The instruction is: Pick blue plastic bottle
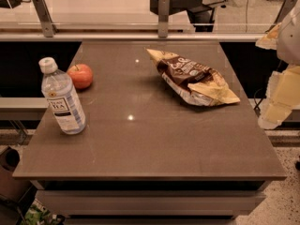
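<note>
gripper point(279, 100): seen at the right edge of the view, beside and just above the table's right rim, over no object.
gripper opening: fully open; nothing is seen to be held.
blue plastic bottle point(62, 97): found well apart from the gripper, across the whole width of the table point(140, 144), near the left rim and toward the front.
direction of reach: the bottle is judged to lie straight sideways from the gripper, toward the left of the view.
long axis: the bottle is stood upright, cap on top, so a side-on grasp around the body is suggested.
arm: only one is fitted, so no choice is to be made.
in the way: a chip bag point(192, 78) is laid between the two, nearer the gripper and a little further back.
neighbour: an apple point(80, 75) is set just behind the bottle; contact cannot be told.
bottle's look: clear, faintly bluish plastic, white screw cap, white label with dark text, taller than the apple.
task state: the pick is judged not yet begun.
</note>
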You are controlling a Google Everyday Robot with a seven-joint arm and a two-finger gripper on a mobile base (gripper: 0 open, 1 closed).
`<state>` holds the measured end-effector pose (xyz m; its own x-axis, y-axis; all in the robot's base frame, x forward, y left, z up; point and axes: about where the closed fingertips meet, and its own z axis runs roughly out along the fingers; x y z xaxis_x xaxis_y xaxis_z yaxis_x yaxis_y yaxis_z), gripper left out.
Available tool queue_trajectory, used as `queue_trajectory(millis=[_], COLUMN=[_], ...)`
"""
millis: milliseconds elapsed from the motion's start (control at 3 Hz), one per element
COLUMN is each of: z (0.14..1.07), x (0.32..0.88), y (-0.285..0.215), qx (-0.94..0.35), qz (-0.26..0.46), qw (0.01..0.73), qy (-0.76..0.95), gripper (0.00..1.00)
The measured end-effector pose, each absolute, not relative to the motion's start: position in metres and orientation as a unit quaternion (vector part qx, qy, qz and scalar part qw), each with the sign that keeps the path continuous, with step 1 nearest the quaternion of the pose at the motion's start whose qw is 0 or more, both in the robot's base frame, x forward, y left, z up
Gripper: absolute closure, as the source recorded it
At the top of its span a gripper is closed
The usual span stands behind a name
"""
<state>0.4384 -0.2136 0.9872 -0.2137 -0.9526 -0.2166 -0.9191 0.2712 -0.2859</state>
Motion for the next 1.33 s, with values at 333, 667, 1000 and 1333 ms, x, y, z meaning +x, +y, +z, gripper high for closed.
queue_trajectory(millis=[333,667,1000,1333], z=[0.987,0.989,0.989,0.989], x=[0.438,0.435,0.43,0.434], y=[-0.214,-0.209,-0.193,-0.164], qx=[-0.602,-0.602,-0.6,-0.595], qz=[-0.048,-0.032,-0.001,0.034], qw=[0.176,0.204,0.251,0.299], qy=[0.777,0.771,0.759,0.745], gripper=[0.0,0.0,0.0,0.0])
